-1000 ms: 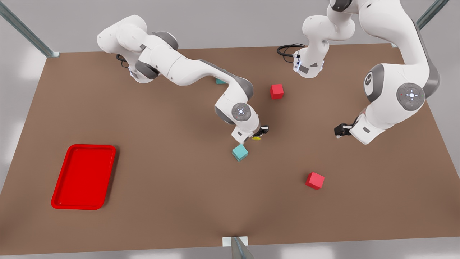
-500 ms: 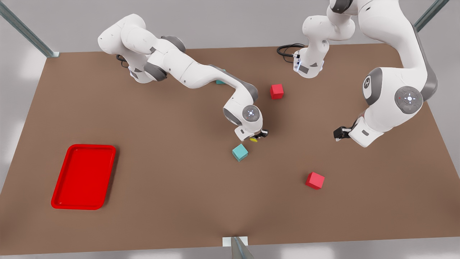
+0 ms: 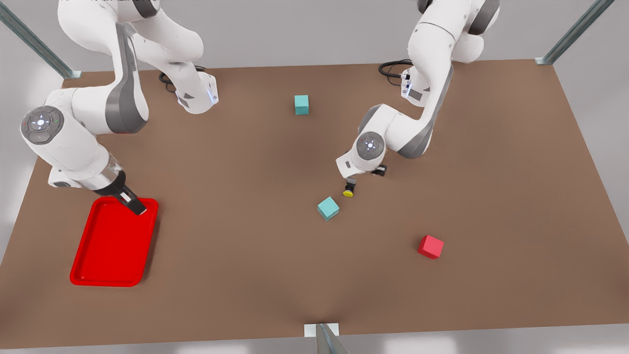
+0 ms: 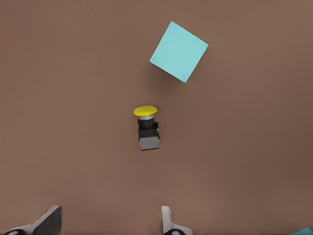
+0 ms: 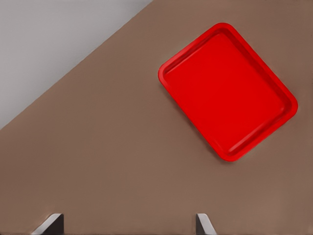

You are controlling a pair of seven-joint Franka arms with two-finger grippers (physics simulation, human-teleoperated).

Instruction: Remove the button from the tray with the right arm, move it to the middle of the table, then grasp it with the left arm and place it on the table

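We see the button (image 3: 349, 190) lying on the bench (image 3: 245, 255), at 1 o'clock from the teal cube (image 3: 328, 208). The left gripper (image 4: 110, 223) hangs above it, fingers spread, the right gripper (image 3: 131, 204) over the tray (image 3: 81, 268) likewise; descending, we risk knocking button into cube.

**A simulated robot test cell**

The place was a bare lab-style robot workcell, rendered by a simulator. A large plain brown desk (image 3: 236, 275) stood on a pale grey floor, with metal frame struts (image 3: 34, 42) slanting in at the far corners and another at the near edge. Two white arms were bolted along the far side, a black cable (image 3: 393, 66) coiled by one base. Small coloured cubes (image 3: 328, 208) and a red tray (image 3: 78, 268) served as props.
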